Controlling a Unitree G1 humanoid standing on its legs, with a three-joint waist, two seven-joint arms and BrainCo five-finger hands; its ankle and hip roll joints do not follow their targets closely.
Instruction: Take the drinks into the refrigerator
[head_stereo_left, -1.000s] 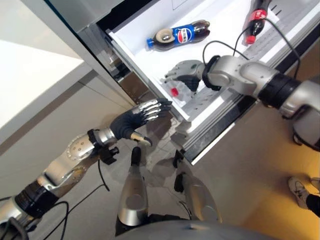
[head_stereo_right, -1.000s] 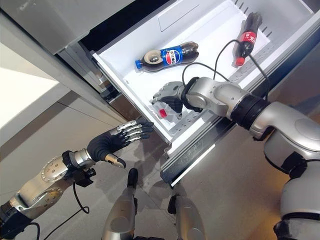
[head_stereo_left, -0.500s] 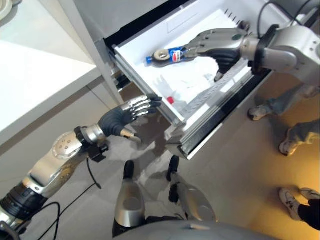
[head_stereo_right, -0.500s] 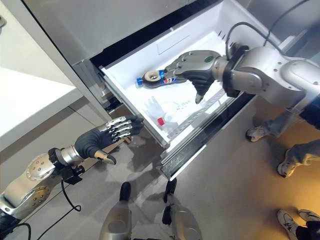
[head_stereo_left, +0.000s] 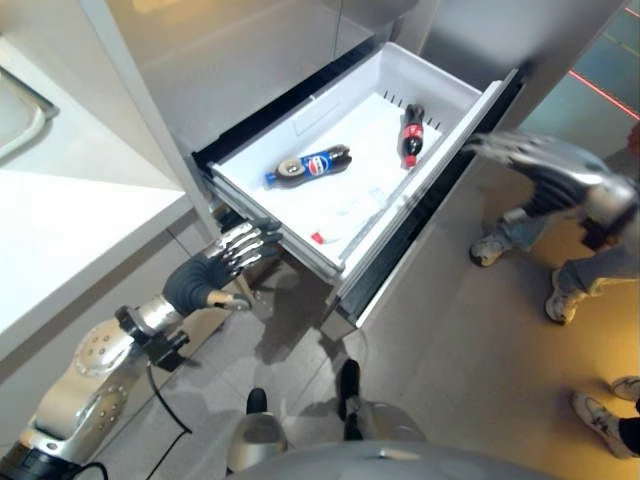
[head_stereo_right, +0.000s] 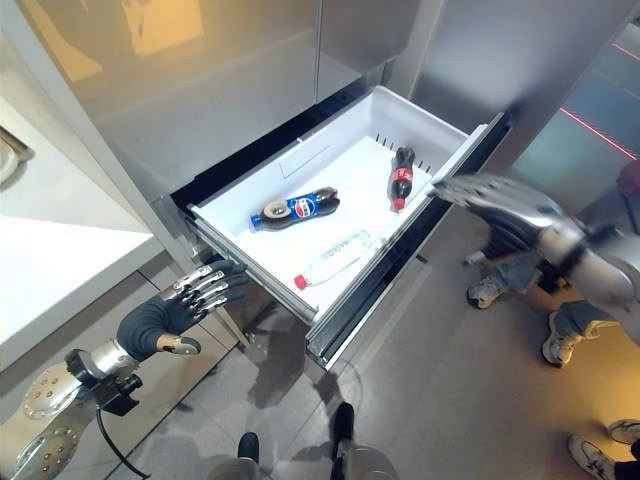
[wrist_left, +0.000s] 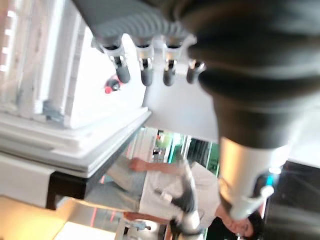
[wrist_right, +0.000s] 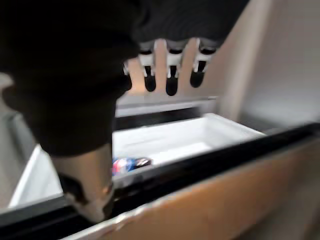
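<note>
The white refrigerator drawer (head_stereo_right: 245, 258) stands pulled out. Three drinks lie in it: a dark cola bottle with a blue label (head_stereo_right: 295, 208), a cola bottle with a red label (head_stereo_right: 400, 177) at the far side, and a clear water bottle with a red cap (head_stereo_right: 335, 257) near the front. My right hand (head_stereo_right: 495, 197) is open, outside the drawer beyond its front panel, holding nothing. My left hand (head_stereo_right: 178, 303) is open below the drawer's near corner, fingers pointing toward it, holding nothing.
A white countertop (head_stereo_right: 50, 260) lies at the left, beside the grey refrigerator front (head_stereo_right: 230, 90). A person's legs and shoes (head_stereo_right: 520, 290) stand on the tiled floor right of the drawer, and another shoe (head_stereo_right: 600, 455) shows at the lower right.
My right hand has come out of the drawer to the right, past its front panel, leaving the water bottle lying inside. The camera has risen and pulled back. The left hand stays by the corner.
</note>
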